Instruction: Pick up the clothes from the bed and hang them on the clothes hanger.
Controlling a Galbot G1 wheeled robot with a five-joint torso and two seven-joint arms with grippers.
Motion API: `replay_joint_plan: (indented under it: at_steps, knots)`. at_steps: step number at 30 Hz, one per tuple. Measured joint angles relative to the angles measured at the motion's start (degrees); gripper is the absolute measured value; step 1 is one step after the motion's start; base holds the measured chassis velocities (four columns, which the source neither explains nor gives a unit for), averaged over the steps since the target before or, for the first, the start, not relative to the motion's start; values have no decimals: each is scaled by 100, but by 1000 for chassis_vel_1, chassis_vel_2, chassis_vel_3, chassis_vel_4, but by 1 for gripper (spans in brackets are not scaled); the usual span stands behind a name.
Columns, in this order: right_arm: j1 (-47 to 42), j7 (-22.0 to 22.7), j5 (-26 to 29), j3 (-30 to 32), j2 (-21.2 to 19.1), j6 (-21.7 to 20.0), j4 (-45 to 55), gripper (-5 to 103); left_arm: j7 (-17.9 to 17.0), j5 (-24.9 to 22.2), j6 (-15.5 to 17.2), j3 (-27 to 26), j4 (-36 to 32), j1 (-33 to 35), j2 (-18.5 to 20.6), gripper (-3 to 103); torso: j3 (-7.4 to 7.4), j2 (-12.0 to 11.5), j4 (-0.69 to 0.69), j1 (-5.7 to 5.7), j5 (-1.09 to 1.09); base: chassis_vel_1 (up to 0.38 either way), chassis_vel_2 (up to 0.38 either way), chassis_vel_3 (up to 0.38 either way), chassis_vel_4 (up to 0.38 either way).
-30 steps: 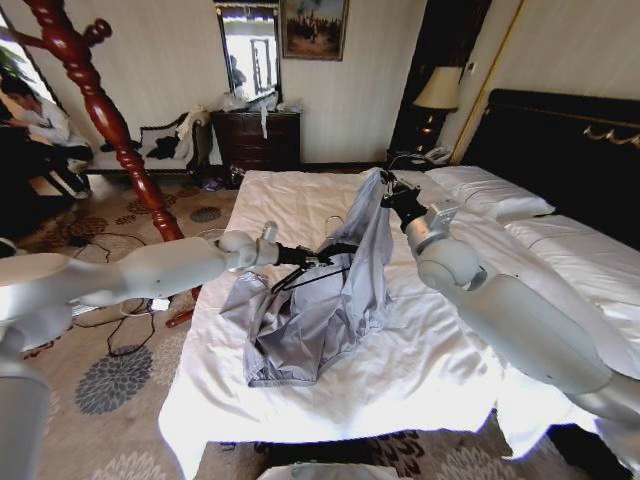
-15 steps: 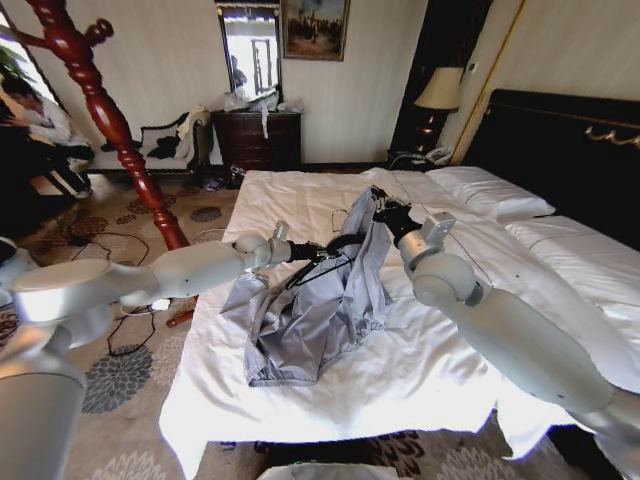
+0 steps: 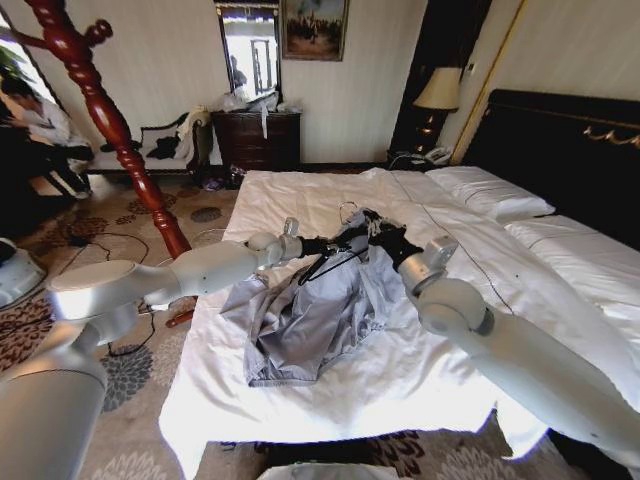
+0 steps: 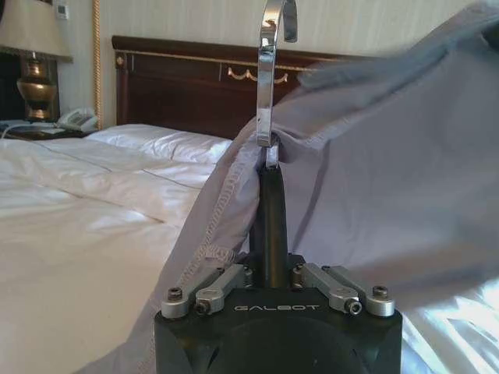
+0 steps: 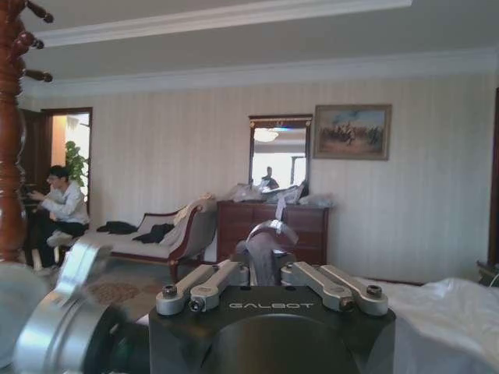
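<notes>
Clothes half-raised off bed: left gripper jaws clamp clothes hanger inside collar, right gripper jaws release fabric; hanging unfinished.

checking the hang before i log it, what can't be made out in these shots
- Head view: most of the hanger is hidden under the jacket.
- Head view: the right pincer is wrapped in cloth; what it releases is too small to tell.
- Left wrist view: the hanger's arms are hidden by grey cloth around the left pincer.
</notes>
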Motion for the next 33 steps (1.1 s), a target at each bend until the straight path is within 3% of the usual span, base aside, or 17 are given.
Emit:
replay_joint_plan:
  at_steps: [5, 7, 8, 11, 13, 15, 17, 18, 23, 24, 26, 28, 29, 30, 32, 33]
  knots:
    - [-239, -58, -17, -33, -20, -13, 182, 31, -43, -47, -52, -114, 81, 41, 25, 15, 0, 0, 2, 0, -1, 0, 0, 0, 0]
    - [-441, -84, -76, -45, -101, -35, 277, 42, -49, -52, -58, -142, 101, 42, 16, 15, 0, 0, 2, 0, -1, 0, 0, 0, 0]
    - [-441, -84, -76, -45, -101, -35, 277, 42, -49, -52, -58, -142, 101, 42, 16, 15, 0, 0, 2, 0, -1, 0, 0, 0, 0]
    - [-930, -96, -256, 85, -177, -27, 384, 58, -50, -81, -82, -168, 118, -24, -47, 15, 0, 0, -2, 0, -1, 0, 0, 0, 0]
    - [-984, -51, -285, 137, -177, -22, 379, 58, -51, -94, -83, -170, 100, -54, -83, 15, 0, 0, -1, 0, -1, 0, 0, 0, 0]
    - [-1015, 0, -458, 247, -182, 10, 270, 69, -34, -113, -84, -130, 18, -128, -181, 15, 0, 0, 1, 0, -2, 0, 0, 0, 0]
    - [-946, 8, -1045, 384, -206, 52, -73, 80, 19, -119, -83, -42, -148, -230, -348, 15, 0, 0, 1, 0, -1, 0, 0, 0, 0]
    - [-946, 8, -1045, 384, -206, 52, -73, 80, 19, -119, -83, -42, -148, -230, -348, 15, 0, 0, 1, 0, -1, 0, 0, 0, 0]
    - [-728, -181, -2336, 411, -324, -102, -777, 99, 101, -93, -72, 91, -673, -371, -734, 15, 0, 0, 2, 0, -2, 0, 0, 0, 0]
    - [-728, -181, -2336, 411, -324, -102, -777, 99, 101, -93, -72, 91, -673, -371, -734, 15, 0, 0, 2, 0, -2, 0, 0, 0, 0]
    - [-697, -452, -2897, 375, -376, -108, -1063, 99, 112, -79, -44, 126, -868, -422, -847, 15, 0, 0, 2, -1, -1, 0, 0, 0, 0]
    - [-691, -879, -4131, 357, -426, -33, -1455, 100, 97, -76, 20, 170, -1036, -482, -965, 15, 1, 0, 0, 0, 0, 0, 0, 0, 0]
    - [-691, -879, -4131, 357, -426, -33, -1455, 100, 97, -76, 20, 170, -1036, -482, -965, 15, 1, 0, 0, 0, 0, 0, 0, 0, 0]
    - [-667, -1162, -4725, 357, -446, 102, -1615, 100, 94, -78, 37, 197, -1101, -514, -1008, 15, 1, 0, -1, 0, -1, 0, 0, 0, 0]
    - [-580, -1479, -5381, 339, -454, 281, -1794, 100, 108, -78, 78, 271, -1225, -608, -1091, 15, 1, 0, 0, 0, 0, 0, 0, 0, 0]
    - [-529, -1539, -5442, 310, -459, 290, -1808, 100, 124, -77, 95, 306, -1265, -649, -1113, 15, 0, 0, 1, 0, 0, 0, 0, 0, 0]
